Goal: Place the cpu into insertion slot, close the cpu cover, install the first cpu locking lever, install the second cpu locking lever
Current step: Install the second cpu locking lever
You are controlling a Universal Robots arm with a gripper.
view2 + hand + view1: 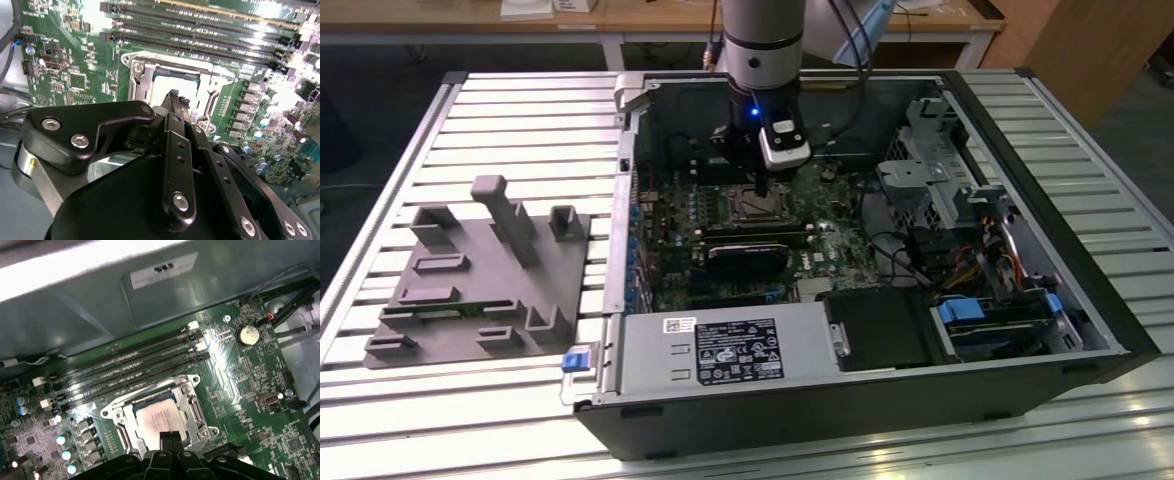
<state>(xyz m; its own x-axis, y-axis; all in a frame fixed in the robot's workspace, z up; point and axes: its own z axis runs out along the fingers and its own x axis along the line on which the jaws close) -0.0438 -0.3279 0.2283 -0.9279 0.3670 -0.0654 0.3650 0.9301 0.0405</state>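
The circuit board [240, 390] was green, dotted with silver-topped capacitors [62, 440] and crossed by long black memory slots [130, 375]. The cpu [157, 417] showed a pale grey-silver top, ringed by the silvery metal of the cpu cover [192, 412]. The gripper [175, 97] was matt black with bright silver screw heads. In the exterior view the bench [520, 130] was pale silver with parallel ribbed stripes, the fixture block [480, 275] plain grey, the computer case [854, 410] black, and a small clip [575, 360] blue.
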